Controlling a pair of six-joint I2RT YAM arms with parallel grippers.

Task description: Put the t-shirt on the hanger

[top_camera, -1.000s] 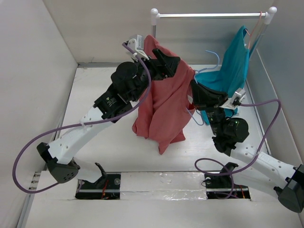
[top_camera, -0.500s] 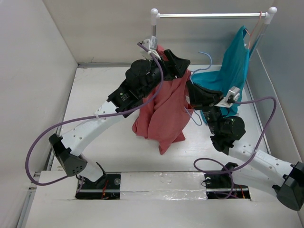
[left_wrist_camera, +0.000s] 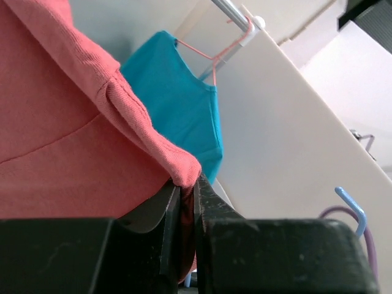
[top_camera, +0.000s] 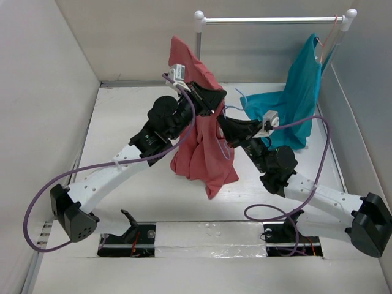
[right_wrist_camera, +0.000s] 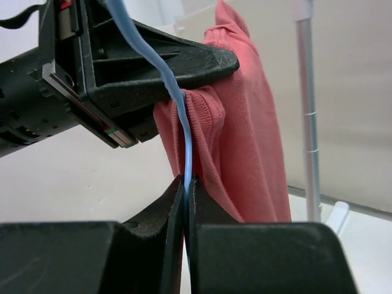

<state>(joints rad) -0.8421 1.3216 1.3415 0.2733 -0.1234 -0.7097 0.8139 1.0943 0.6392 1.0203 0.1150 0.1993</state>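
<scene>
**L gripper pinches t-shirt, R gripper pinches hanger**

L gripper: jaws together on a folded, stitched edge of the salmon-red t-shirt; wrist cam shows the hem caught right btwn the black fingertips. Top view: the shirt is held up off the table, approx. mid-scene. One corner pokes up above the L arm, near the left post of the rail. The rest hangs down in a bunched drape, its lowest tip over the table's near half.

R gripper: jaws closed on the thin light-blue wire of the hanger. In the R wrist cam the wire rises from the fingertips, runs up across the shirt's edge and passes in front of the L gripper's finger. The two grippers sit just beside each other at the shirt's right side. Hanger's blue hook shows low right in the L wrist cam.

Bkgd: teal shirt hangs at the rail's right end on an orange hanger, just behind the R arm.
</scene>
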